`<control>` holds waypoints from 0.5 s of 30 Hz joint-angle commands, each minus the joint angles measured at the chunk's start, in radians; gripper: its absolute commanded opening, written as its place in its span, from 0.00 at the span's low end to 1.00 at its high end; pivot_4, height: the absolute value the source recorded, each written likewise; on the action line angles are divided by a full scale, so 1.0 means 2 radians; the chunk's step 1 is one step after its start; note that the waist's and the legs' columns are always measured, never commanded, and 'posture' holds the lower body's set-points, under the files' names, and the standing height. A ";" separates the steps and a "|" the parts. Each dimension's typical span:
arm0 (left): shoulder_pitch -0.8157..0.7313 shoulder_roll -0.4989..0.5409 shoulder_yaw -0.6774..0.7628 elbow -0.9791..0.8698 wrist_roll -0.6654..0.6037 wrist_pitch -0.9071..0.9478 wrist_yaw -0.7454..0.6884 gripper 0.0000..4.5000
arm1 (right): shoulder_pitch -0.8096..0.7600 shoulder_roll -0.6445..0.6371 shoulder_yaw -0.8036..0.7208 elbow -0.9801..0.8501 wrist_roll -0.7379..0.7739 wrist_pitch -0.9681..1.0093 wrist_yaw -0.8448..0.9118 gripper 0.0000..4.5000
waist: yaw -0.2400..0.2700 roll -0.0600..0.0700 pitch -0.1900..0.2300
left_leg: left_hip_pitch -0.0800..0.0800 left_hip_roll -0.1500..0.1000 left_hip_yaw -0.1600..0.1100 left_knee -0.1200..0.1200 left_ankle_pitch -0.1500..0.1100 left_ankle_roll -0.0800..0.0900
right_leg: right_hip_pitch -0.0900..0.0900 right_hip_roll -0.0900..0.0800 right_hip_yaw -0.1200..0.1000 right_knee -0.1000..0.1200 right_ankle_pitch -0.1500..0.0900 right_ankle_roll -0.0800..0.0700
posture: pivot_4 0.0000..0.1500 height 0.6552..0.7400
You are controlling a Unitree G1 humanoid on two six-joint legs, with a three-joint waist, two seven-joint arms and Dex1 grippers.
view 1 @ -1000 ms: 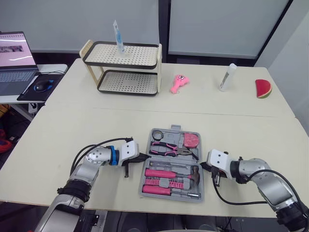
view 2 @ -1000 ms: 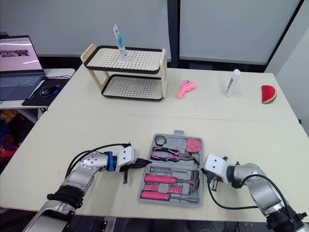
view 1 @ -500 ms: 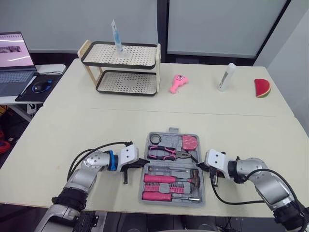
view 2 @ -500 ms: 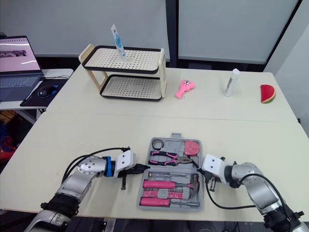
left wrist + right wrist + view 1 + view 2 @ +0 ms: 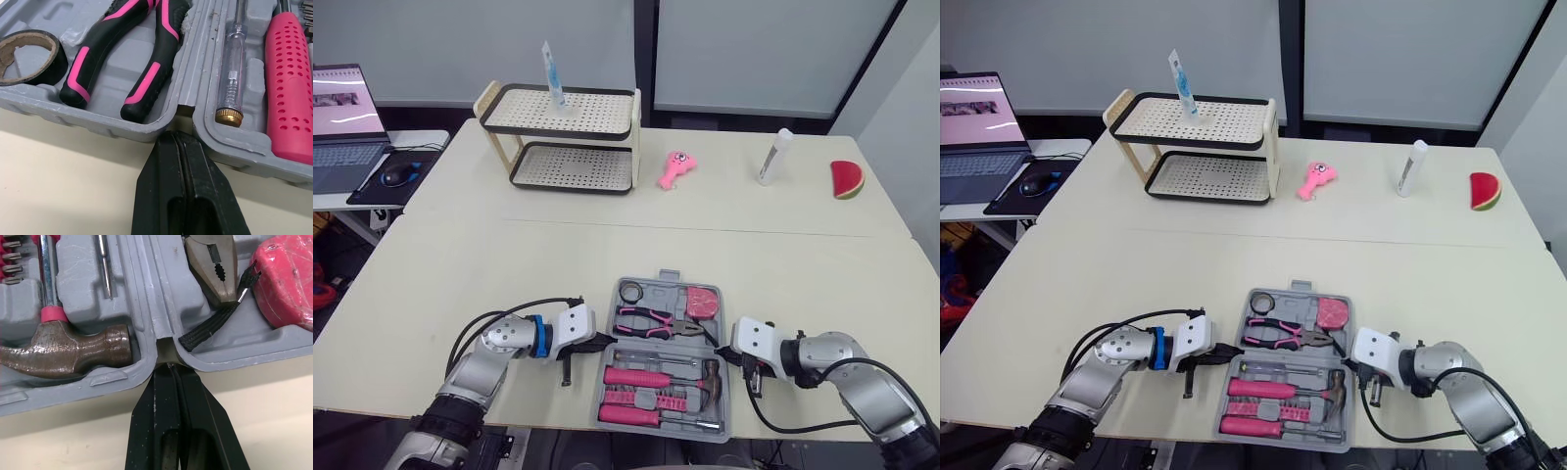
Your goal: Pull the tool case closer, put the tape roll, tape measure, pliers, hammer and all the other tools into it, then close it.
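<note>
1. Tool case (image 5: pixel 666 357) is lying wide open and flat on the table (image 5: pixel 440 264), wedged between the two grippers, one at each end of its hinge line.
2. Left gripper (image 5: pixel 174 138): both black fingers are pressed flat together with no gap and nothing pinched. The tips poke into the little notch where the two halves of the case meet. Can't tell if they actually touch the rim.
3. Just past those tips, on one side of the notch, the pliers (image 5: pixel 146 83) sit in their slot, with the tape roll (image 5: pixel 57 58) further along the same half. On the other side is a clear-handled screwdriver (image 5: pixel 234 68), then a dotted pink handle (image 5: pixel 288 83) beyond it.
4. Right gripper (image 5: pixel 169 367), same deal: fingers closed against each other, empty, tips parked at the notch on the opposite end.
5. Right off those tips, the hammer (image 5: pixel 73 350) head sits on one side of the notch, with a row of bits (image 5: pixel 11 257) beyond it. On the other side, a black strap (image 5: pixel 215 323) lies closest, leading to the pink tape measure (image 5: pixel 288 276).
6. Way out ahead of both grippers, well apart from the case: a two-tier rack (image 5: pixel 597 110), a pink toy (image 5: pixel 674 168), a white tube (image 5: pixel 773 155) and a watermelon slice (image 5: pixel 847 180).
</note>
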 commanded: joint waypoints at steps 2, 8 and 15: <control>0.015 -0.006 -0.018 -0.052 -0.013 0.009 -0.006 0.00 | 0.006 0.003 0.016 -0.036 0.014 -0.005 0.017 0.00 | 0.000 0.000 0.000 | 0.000 0.000 0.000 0.000 0.000 0.000 | 0.000 0.000 0.000 0.000 0.000 0.000 | 1.00 0.94; 0.030 -0.003 -0.018 -0.076 -0.013 0.023 -0.003 0.00 | 0.003 0.006 0.017 -0.036 0.013 -0.001 0.019 0.00 | 0.000 0.000 0.000 | 0.000 0.000 0.000 0.000 0.000 0.000 | 0.000 0.000 0.000 0.000 0.000 0.000 | 1.00 0.94; 0.032 -0.005 -0.019 -0.085 -0.011 0.031 0.001 0.00 | 0.006 0.005 0.018 -0.038 0.013 0.000 0.021 0.00 | 0.000 0.000 0.000 | 0.000 0.000 0.000 0.000 0.000 0.000 | 0.000 0.000 0.000 0.000 0.000 0.000 | 1.00 0.94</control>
